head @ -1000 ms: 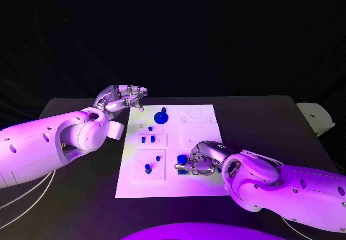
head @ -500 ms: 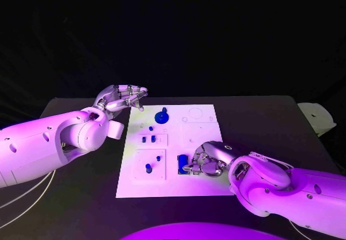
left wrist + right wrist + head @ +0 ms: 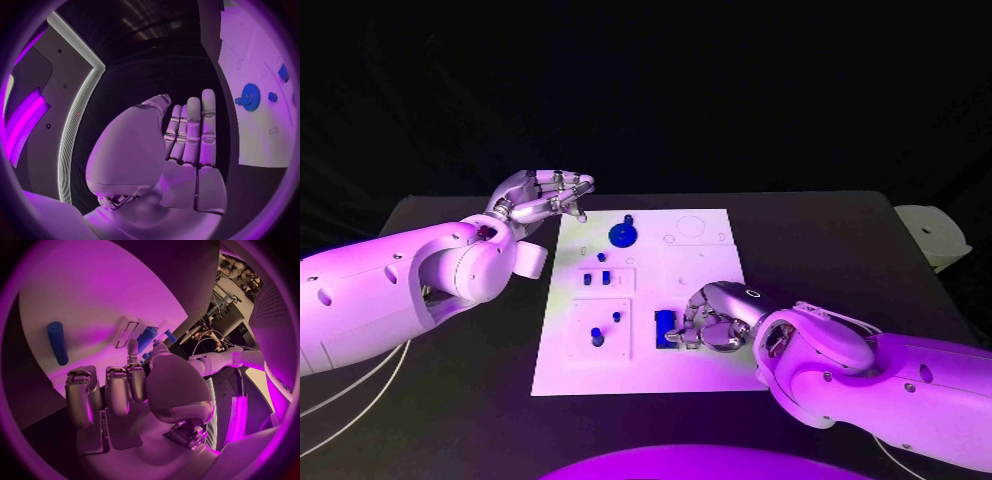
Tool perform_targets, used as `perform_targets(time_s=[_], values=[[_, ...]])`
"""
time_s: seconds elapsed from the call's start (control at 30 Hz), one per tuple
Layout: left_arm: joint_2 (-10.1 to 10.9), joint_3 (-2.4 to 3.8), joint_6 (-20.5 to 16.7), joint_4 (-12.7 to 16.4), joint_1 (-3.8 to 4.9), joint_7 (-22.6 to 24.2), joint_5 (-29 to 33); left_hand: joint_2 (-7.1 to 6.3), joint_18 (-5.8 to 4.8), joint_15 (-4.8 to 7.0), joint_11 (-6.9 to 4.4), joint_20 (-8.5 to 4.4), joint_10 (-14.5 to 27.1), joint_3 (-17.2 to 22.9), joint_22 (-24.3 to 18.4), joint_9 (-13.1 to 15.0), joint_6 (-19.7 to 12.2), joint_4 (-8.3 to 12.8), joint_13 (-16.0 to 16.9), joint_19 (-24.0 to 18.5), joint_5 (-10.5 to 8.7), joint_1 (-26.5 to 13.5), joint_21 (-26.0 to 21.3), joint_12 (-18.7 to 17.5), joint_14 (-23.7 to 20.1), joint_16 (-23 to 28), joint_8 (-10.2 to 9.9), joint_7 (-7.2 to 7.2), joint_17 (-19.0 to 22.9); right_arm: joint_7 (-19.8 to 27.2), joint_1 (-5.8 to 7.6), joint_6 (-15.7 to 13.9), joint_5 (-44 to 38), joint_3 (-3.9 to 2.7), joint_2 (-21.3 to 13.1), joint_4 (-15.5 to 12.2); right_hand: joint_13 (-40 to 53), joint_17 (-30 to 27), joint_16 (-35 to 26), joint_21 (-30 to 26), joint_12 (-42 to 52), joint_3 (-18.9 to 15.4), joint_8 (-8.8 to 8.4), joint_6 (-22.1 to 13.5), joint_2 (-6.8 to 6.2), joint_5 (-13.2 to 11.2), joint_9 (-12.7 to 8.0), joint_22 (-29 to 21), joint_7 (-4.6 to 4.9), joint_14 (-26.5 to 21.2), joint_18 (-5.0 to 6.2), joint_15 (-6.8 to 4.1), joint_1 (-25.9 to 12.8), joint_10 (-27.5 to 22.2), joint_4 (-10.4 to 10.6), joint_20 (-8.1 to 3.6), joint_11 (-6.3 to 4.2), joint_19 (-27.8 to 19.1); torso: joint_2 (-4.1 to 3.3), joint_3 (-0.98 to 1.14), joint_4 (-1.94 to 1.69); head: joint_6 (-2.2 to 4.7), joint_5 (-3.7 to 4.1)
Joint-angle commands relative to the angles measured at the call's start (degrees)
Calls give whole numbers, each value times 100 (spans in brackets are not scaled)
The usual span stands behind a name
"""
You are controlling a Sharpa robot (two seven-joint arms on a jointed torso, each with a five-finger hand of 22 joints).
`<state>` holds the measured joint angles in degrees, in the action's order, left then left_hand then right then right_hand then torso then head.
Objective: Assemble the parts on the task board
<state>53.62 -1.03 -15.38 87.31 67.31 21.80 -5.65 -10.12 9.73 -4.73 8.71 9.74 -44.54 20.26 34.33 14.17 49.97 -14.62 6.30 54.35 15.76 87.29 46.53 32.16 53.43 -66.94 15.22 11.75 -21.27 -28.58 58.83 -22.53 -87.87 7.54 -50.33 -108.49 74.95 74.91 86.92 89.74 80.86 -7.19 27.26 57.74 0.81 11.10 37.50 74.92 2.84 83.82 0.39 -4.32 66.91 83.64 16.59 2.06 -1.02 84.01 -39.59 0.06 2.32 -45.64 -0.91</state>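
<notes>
1. Head view: the task board (image 3: 711,375) lies in the middle of the tabletop (image 3: 848,230). A blue gear (image 3: 622,236) and several small blue parts already sit on it. The right robot hand (image 3: 708,322) hovers above the board, just beside a blue block (image 3: 665,326); I cannot tell if it holds something.
2. Left wrist view: the left robot hand (image 3: 187,145) is empty, fingers straight and together, beside the board's far corner.
3. Right wrist view: a blue cylinder (image 3: 57,342) lies loose on the board, so assembly seems unfinished.

Head camera looks down; wrist cameras sit close, sharing the task board (image 3: 640,300)
</notes>
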Motion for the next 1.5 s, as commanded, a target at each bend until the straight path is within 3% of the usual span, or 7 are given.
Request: perform_targets(time_s=[0.03,0.3,0.67,0.9,1.13,1.27,1.5], values=[[-10,4,74,13,3,31,23,5,78,14,5,-10,43,49,4,8,-32,1,-6,-32,8,-55,-40,24,-39,-9,23,12,10,40,-5,167,-8,1,58,42,807,773,18,26,23,-8,5,-9,35,34,-6,1508,2,481,-39,-41,45,128,6,-49,-19,599,-6,2,1,0,-2],[-6,4,80,13,3,29,23,5,78,14,5,-10,43,49,4,8,-32,1,-6,-32,8,-55,-40,24,-39,-9,23,12,10,87,-6,155,-9,2,70,55,808,760,12,26,21,-44,-1,-12,-17,22,-16,1508,1,478,-39,-44,148,129,-17,-51,-21,599,-2,-4,0,-11,-10],[1,4,80,6,3,30,23,5,78,14,5,-10,43,49,4,8,-32,1,-6,-32,8,-55,-40,24,-39,-9,23,12,10,442,73,-697,83,-14,-451,-199,692,691,-21,26,-155,-79,-160,-178,-49,114,-117,1508,76,462,-39,1,656,21,-26,-22,39,599,7,-1,9,8,19],[4,3,80,12,3,32,23,5,78,14,5,-10,43,49,4,8,-32,1,-6,-32,8,-55,-40,24,-39,-9,23,12,10,434,181,-315,-3,-18,-1013,-284,666,673,-31,26,-194,-107,-142,-114,-71,110,-112,1508,69,457,-39,8,755,-2,-21,-9,39,599,8,-6,27,19,114],[11,3,79,24,3,33,23,4,78,13,5,-9,45,53,4,8,-34,3,-6,-33,8,-59,-41,26,-41,-10,26,12,10,362,138,-90,-119,0,-1403,-247,638,668,-34,26,-234,-141,-166,-142,-101,94,-118,1508,82,455,-39,11,768,-25,-10,-6,46,599,2,8,46,35,200],[-2,3,89,26,3,28,23,2,78,11,6,-7,52,67,4,9,-38,8,-7,-37,7,-71,-44,35,-49,-13,36,12,13,281,62,-73,-203,9,-1449,-227,641,678,-31,26,-230,-146,-169,-145,-101,90,-119,1508,84,457,-39,11,766,-23,-7,-6,48,599,1,11,56,51,212],[-14,3,103,23,3,20,23,1,78,11,7,-7,53,70,4,9,-39,9,-7,-38,6,-76,-45,38,-50,-15,39,12,14,32,-16,-110,-258,15,-1325,-144,638,679,-31,26,-235,-159,-178,-145,-84,62,-122,1508,89,457,-39,15,753,-25,5,-3,53,599,-4,13,32,49,211]])
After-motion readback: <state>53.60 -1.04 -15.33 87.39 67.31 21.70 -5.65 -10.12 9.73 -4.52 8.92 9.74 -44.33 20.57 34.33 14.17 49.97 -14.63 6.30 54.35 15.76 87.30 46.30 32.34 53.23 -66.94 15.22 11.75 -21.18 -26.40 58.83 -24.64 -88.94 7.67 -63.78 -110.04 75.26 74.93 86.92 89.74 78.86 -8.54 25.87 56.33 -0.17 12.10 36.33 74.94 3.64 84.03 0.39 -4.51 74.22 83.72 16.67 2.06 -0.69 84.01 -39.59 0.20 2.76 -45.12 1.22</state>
